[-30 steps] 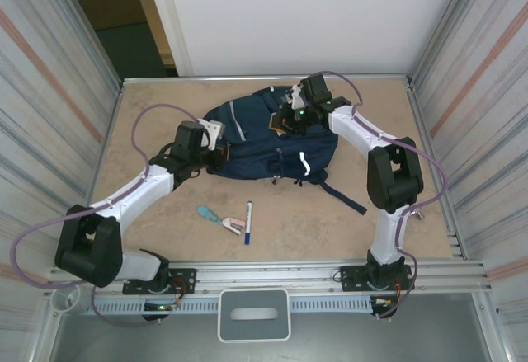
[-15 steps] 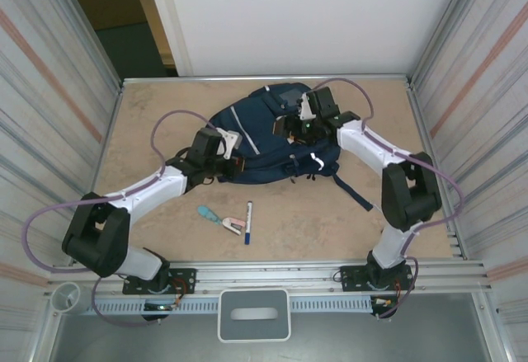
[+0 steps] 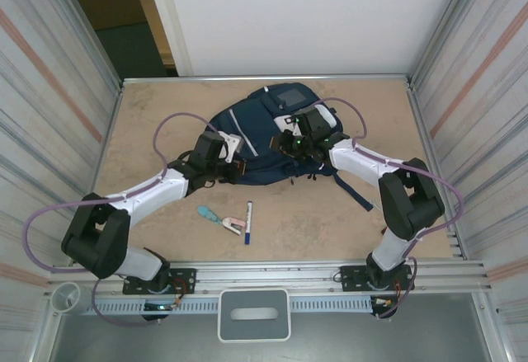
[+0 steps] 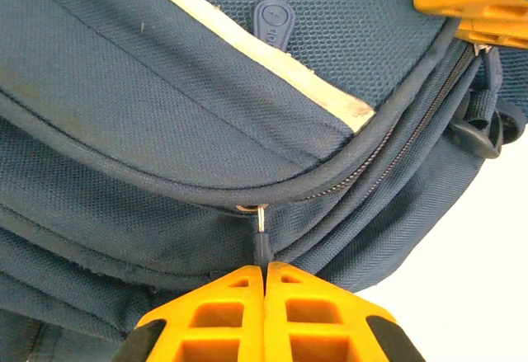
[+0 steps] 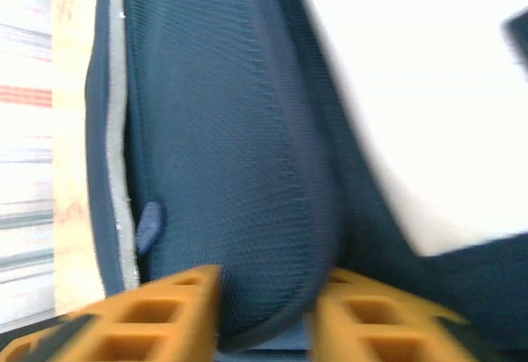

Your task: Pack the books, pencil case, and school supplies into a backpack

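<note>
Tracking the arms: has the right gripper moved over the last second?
Yes. The right gripper has come nearer, away from the table's far edge, clamped on backpack fabric.

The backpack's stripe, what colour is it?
Pale cream stripe on the navy backpack, best in the left wrist view.

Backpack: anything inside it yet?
The inside of the backpack is covered by its fabric. The marker and teal stapler lie outside on the table. The left gripper pinches a zipper pull.
</note>
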Tool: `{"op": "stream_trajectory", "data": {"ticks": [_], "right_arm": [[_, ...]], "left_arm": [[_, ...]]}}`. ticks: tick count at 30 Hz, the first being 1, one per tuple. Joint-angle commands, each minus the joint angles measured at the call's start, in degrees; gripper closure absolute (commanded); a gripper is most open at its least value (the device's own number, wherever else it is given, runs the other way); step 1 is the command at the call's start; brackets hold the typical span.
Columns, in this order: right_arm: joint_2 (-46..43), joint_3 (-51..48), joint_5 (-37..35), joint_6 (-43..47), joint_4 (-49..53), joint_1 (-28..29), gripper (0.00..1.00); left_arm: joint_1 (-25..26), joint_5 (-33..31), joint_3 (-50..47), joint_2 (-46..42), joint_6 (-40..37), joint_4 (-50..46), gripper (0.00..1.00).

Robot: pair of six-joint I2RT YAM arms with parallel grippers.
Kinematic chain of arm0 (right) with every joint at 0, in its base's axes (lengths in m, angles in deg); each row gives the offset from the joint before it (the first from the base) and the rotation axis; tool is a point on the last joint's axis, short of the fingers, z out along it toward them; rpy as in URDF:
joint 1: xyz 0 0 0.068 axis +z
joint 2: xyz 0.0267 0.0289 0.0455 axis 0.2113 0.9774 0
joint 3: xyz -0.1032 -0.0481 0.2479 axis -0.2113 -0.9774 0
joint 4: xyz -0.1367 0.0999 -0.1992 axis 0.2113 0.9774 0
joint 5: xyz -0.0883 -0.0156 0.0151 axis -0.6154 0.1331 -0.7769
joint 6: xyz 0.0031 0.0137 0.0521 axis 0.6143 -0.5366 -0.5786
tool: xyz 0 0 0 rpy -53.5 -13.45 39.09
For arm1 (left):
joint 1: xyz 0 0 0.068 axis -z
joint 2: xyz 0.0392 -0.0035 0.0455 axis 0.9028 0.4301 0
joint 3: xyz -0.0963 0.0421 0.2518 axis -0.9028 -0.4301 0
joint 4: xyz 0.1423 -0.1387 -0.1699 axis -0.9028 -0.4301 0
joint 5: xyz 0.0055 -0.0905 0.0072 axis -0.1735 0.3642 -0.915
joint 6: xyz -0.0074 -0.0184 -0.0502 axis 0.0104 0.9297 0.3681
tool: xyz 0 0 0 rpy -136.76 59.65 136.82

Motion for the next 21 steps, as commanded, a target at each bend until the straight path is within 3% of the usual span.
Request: {"op": "stream_trajectory", "data": {"ticks": [1, 3, 10, 16, 21], "right_arm": [[0.68, 1.46, 0.8, -0.08, -3.58, 0.53, 0.93], [0.09, 0.78, 1.61, 1.56, -2.59, 0.14, 1.0], [-1.61, 3.21, 9.72, 13.71, 7.99, -2.79, 1.0], [-1.98, 5.05, 17.58, 19.01, 12.67, -7.27, 1.0], [1.85, 11.71, 21.88, 25.45, 19.58, -7.97, 1.0]], "left_arm": [[0.91, -3.07, -0.21, -2.53, -1.79, -2.03, 1.0], [0.93, -6.75, 0.4, -2.63, -2.53, -3.96, 1.0], [0.34, -20.39, 2.53, -1.76, -5.07, -8.14, 1.0], [-1.33, -22.65, 3.94, -1.24, -6.06, -9.17, 1.0], [-1.71, -20.06, 4.86, -0.7, -6.44, -10.83, 1.0]]}}
